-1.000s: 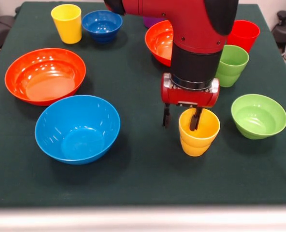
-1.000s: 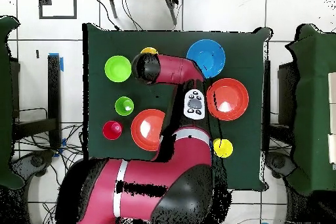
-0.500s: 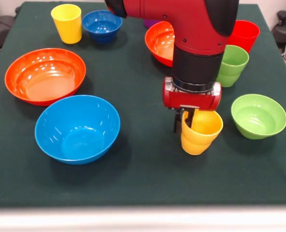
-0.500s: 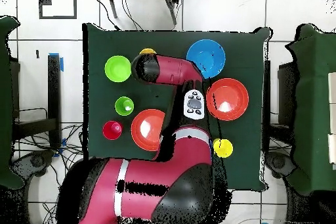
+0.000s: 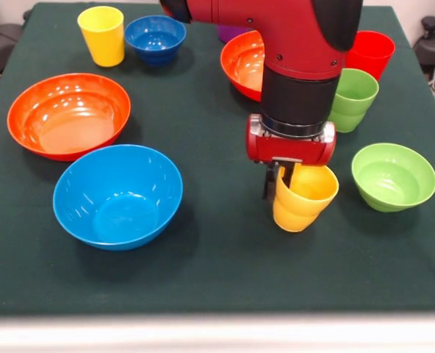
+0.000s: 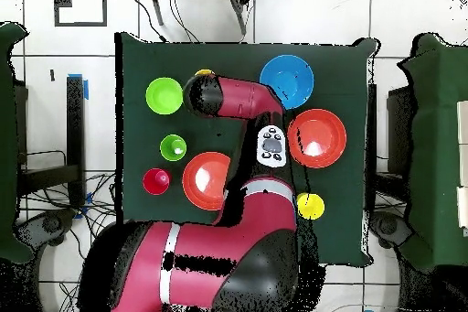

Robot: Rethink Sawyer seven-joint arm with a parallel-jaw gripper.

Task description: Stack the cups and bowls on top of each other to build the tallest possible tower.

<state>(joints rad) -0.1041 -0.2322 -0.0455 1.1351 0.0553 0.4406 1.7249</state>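
1. The gripper (image 5: 281,184) pinches the rim wall of the yellow-orange cup (image 5: 303,198), one finger inside the mouth and the other against the outer wall on the side toward the light-blue bowl (image 5: 118,195).
2. The cup is tilted just below the gripper body, mouth up; whether its base is clear of the green table (image 5: 217,272) cannot be told (the overhead view hides it under the arm).
3. Risk: the hold is on one side of the rim only, so the cup could swing or slip from the fingers in travel, since glossy plastic gives little friction.
4. Risk: a tilted cup set on a bowl would likely land on its edge and topple.
5. Risk: the small green bowl (image 5: 394,176) lies close beside the cup, on the side away from the light-blue bowl; a sideways swing could nudge it.
6. Appearance: the cup is glossy yellow-orange plastic, without a handle, with a stepped waist and an empty interior.
7. The orange-red bowl (image 5: 68,115) sits beyond the light-blue bowl, both empty; no tower is yet begun.
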